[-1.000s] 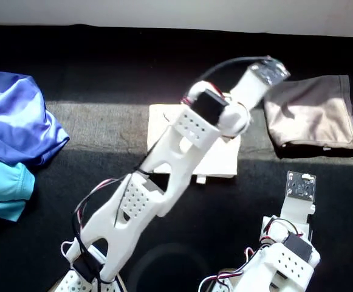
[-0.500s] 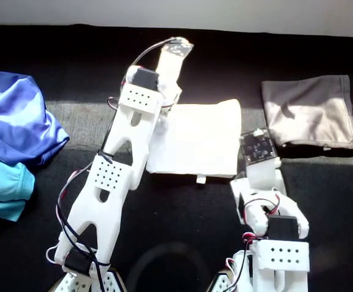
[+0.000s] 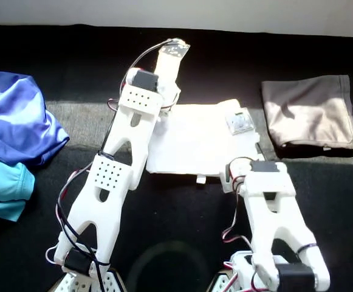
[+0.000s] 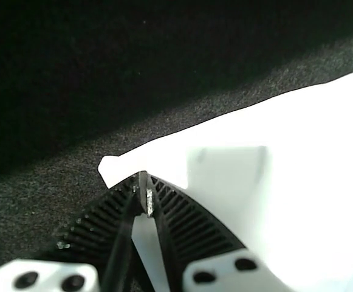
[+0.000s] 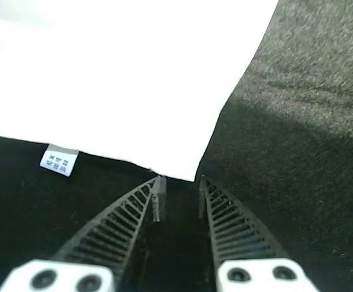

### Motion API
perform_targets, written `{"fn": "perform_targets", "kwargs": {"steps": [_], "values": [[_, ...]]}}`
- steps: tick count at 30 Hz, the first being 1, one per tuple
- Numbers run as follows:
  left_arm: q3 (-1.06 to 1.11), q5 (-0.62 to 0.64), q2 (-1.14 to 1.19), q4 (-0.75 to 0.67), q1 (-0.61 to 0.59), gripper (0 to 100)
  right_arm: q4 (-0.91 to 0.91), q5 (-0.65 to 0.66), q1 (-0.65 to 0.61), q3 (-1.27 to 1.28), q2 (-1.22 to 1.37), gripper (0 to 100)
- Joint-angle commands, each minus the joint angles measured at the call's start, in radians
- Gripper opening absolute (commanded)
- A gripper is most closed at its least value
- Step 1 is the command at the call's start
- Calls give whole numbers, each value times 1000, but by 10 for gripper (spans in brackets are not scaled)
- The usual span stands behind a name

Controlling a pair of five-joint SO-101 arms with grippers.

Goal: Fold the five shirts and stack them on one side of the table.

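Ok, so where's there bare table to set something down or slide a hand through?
Bare table lies in front of the grey shirt, beside the right arm; between the two arm bases; and between the left arm and the blue shirt pile. Crowded: the white shirt, with the left gripper and right gripper at its corners.

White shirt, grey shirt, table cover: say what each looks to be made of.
The white shirt looks like thin matte cloth, probably cotton: it lies flat, with a sewn care tag at its edge. The grey shirt looks smoother, maybe synthetic: a slight sheen shows on its folds. The table cover looks like black felt or similar, going by its grainy nap.
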Motion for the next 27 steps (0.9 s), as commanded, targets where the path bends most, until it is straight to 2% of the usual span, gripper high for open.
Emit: {"fn": "perform_targets", "kwargs": {"steps": [1,6,15,22,27], "values": [[-4,0,30,-21,-38,9,-15,-9,2,-64,114,98],[-10,0,105,-29,-82,9,-12,-9,44,-56,153,95],[-8,3,48,-18,-88,9,61,-8,162,-67,148,95],[-10,6,-116,48,-79,9,232,-15,130,-165,-85,95],[-2,6,-199,153,-36,9,245,-17,61,-242,-231,94]]}}
